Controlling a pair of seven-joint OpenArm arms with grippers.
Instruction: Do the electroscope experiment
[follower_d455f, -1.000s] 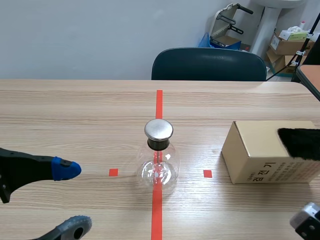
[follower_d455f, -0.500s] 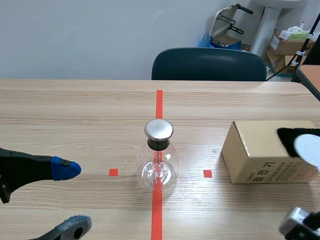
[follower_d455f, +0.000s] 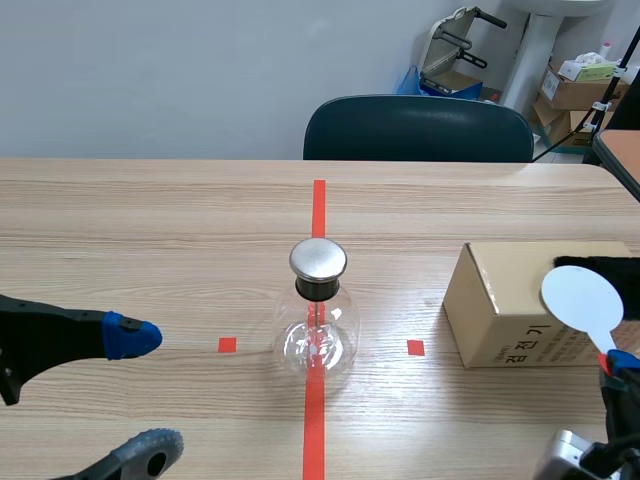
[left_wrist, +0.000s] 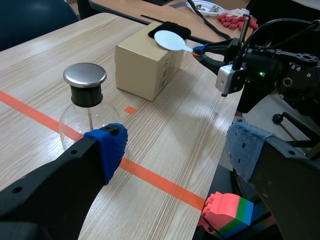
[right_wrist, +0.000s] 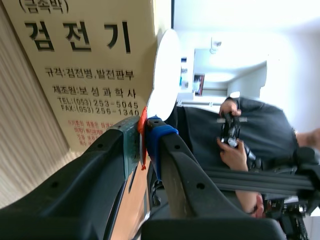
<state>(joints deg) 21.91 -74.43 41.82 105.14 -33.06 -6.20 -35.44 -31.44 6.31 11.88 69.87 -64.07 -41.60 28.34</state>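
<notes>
The electroscope (follower_d455f: 318, 310) is a round glass flask with a black neck and a metal cap, standing on the red tape line at mid-table. My right gripper (follower_d455f: 613, 363) is shut on the handle of a white disc paddle (follower_d455f: 582, 297), held level in front of the cardboard box (follower_d455f: 510, 305). A black fur cloth (follower_d455f: 605, 268) lies on top of the box. In the right wrist view the paddle (right_wrist: 164, 75) extends from between the pads (right_wrist: 131, 140). My left gripper (follower_d455f: 140, 395) stands open, left of the flask (left_wrist: 87, 107) and holding nothing.
A dark chair (follower_d455f: 418, 128) stands behind the far table edge. Boxes and gear fill the back right corner. A coloured toy block (left_wrist: 227, 212) lies below the table's near edge. A person in dark clothes (right_wrist: 235, 135) shows beyond the box in the right wrist view.
The right gripper has come further into view at the lower right, bringing the white paddle leftward. The left arm and the flask have not moved.
</notes>
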